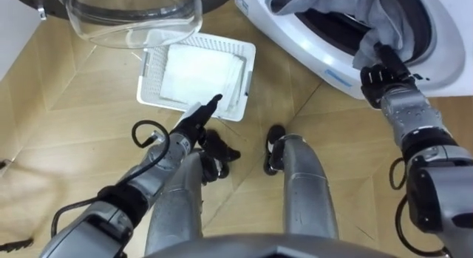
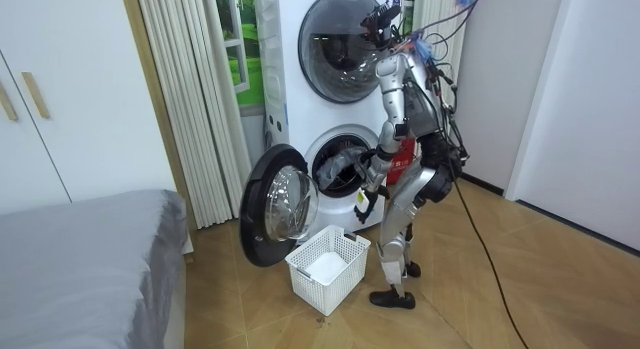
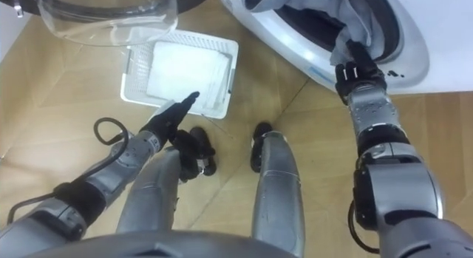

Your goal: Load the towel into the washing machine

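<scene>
Basket first: the white slatted basket (image 1: 249,69) sits on the wood floor just ahead of the left hand (image 1: 194,123), and it is empty, its smooth white bottom showing. That left hand is open, stretched out straight and pointing at the basket's near rim. It hovers just short of the rim and touches nothing.

Over to the other container. The lower washing machine (image 1: 299,36) stands open, its round glass door (image 1: 129,21) swung wide beyond the basket, well past the left hand's reach. From where I stand the robot is upright on both feet, right up against the machine, with the basket by its feet and a second drum unit (image 2: 340,34) stacked above.

And there's the grey towel (image 1: 355,12)! It's bunched in the machine's mouth, part of it inside the dark drum and a thick fold draped out over the lower lip. The right hand (image 1: 382,66) is raised to that lip, pressed right into the hanging fold, so the towel lies directly in front of and above it, in contact. Whether the hand grips the cloth or merely pushes against it I cannot tell, since the grey folds swallow its front end. The towel is well apart from the left hand, across the floor on the robot's other side.
</scene>
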You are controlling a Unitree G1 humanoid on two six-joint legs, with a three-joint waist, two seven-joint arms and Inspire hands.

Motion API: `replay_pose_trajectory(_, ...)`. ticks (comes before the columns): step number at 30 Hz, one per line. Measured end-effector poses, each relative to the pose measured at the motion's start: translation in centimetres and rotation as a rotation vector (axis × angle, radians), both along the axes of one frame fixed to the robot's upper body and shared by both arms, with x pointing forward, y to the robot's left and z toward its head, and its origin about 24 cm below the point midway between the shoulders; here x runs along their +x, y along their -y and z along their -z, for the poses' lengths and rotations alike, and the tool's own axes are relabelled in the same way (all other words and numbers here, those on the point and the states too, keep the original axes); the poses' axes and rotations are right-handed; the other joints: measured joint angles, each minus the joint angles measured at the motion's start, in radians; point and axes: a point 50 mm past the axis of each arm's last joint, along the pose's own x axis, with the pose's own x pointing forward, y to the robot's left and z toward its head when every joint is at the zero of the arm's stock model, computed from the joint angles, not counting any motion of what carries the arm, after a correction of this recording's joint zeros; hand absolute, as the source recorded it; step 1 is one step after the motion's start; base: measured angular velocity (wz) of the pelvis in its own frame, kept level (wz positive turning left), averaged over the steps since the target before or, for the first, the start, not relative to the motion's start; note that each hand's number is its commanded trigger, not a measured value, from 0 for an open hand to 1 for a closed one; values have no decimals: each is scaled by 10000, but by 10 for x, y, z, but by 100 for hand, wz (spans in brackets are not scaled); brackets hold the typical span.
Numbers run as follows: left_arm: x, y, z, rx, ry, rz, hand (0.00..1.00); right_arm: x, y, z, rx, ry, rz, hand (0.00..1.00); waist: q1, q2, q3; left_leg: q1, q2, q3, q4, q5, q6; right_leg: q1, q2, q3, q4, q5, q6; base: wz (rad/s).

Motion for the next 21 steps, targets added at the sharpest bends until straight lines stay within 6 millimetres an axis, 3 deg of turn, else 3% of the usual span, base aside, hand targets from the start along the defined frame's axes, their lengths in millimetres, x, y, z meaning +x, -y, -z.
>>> replay_pose_trajectory(14, 12, 3, -7, 433, 84, 357, 0, 16, 1, -17, 1202, 320, 939, 100, 0, -62, 39, -193, 6, -128, 226, -30, 41, -46, -14, -120, 12, -19, 38, 2)
replay_pose_trajectory(21, 12, -4, -9, 563, 71, 217, 0, 38, 3, -47, 1860, 1324, 1280, 100, 27, -52, 33, -499, 42, -70, 255, -29, 46, -386, 12, -101, 35, 30, 14, -1)
